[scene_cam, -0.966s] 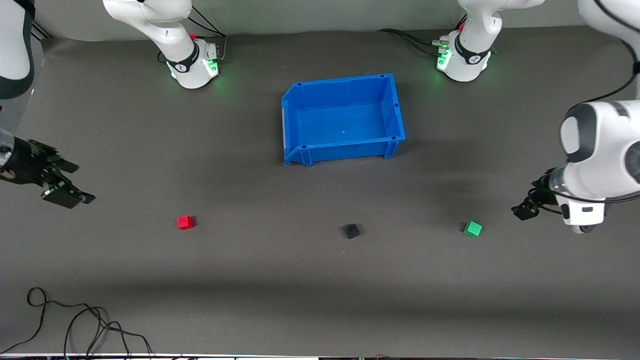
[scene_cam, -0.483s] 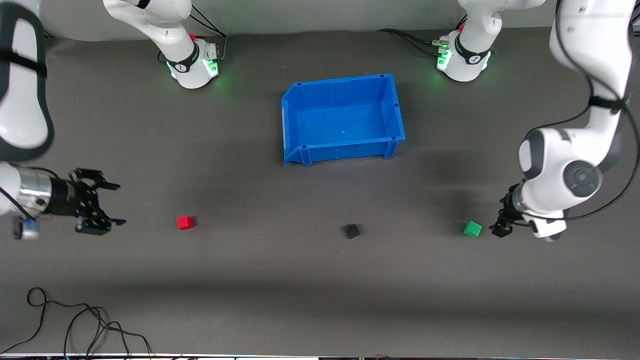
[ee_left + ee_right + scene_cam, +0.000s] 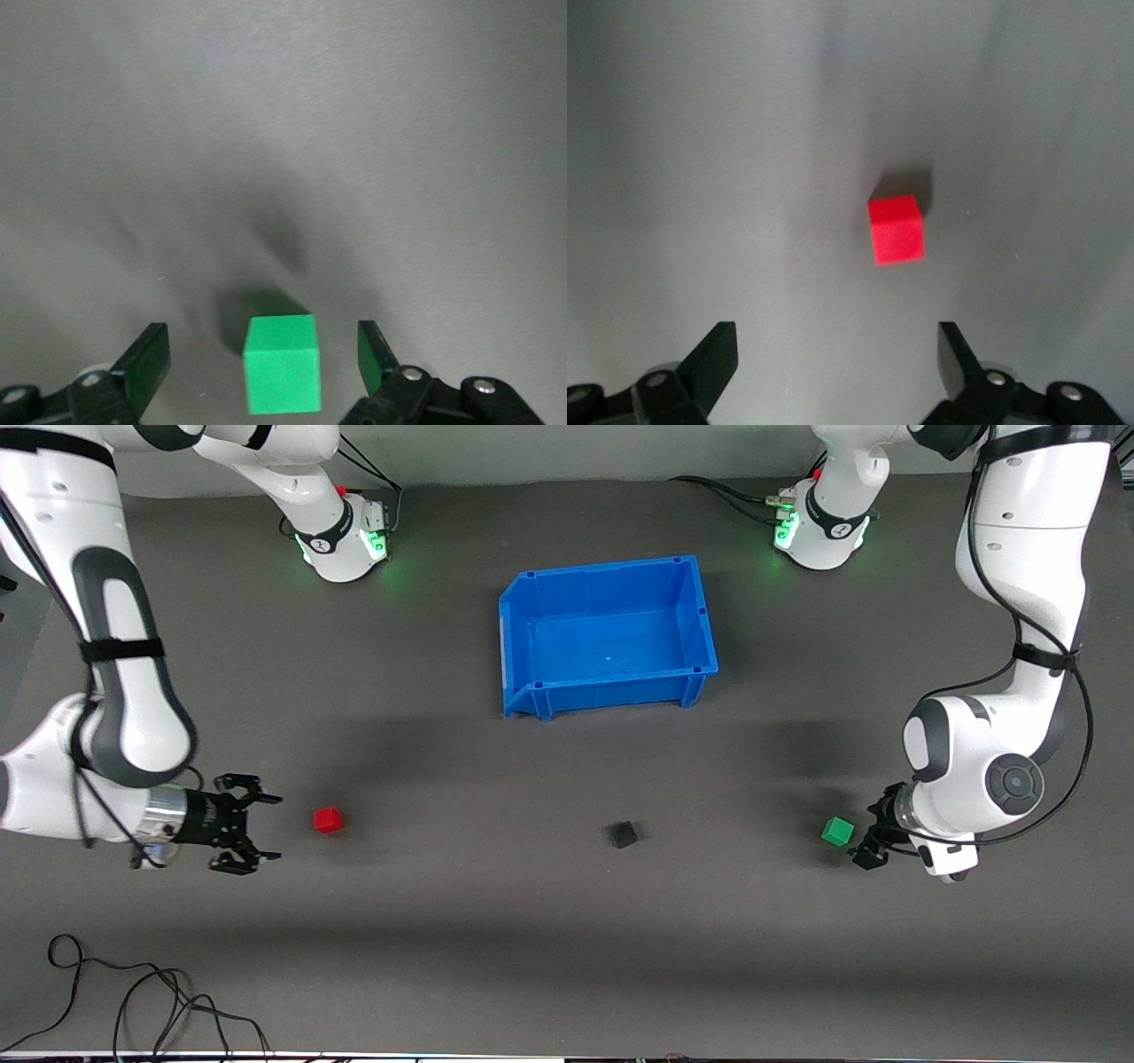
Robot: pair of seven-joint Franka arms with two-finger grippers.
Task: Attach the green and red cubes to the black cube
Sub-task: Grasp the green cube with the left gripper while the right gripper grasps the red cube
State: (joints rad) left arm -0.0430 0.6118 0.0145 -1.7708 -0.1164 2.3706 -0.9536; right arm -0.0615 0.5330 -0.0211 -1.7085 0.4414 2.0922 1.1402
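Both grippers are reaching for pickups, step 1 of the task. Nothing is grasped and the large blue plastic bin [image 3: 608,635] is sitting empty. My left gripper [image 3: 264,367] is spread wide with the small green cube [image 3: 282,364] between its fingers, untouched, so I judge it needs only to lower and close. My right gripper [image 3: 837,372] is also spread, near the small red cube [image 3: 897,229], needing to advance. Between both cubes, the small matte black cube [image 3: 624,834] is waiting on the grey mat [image 3: 496,957].
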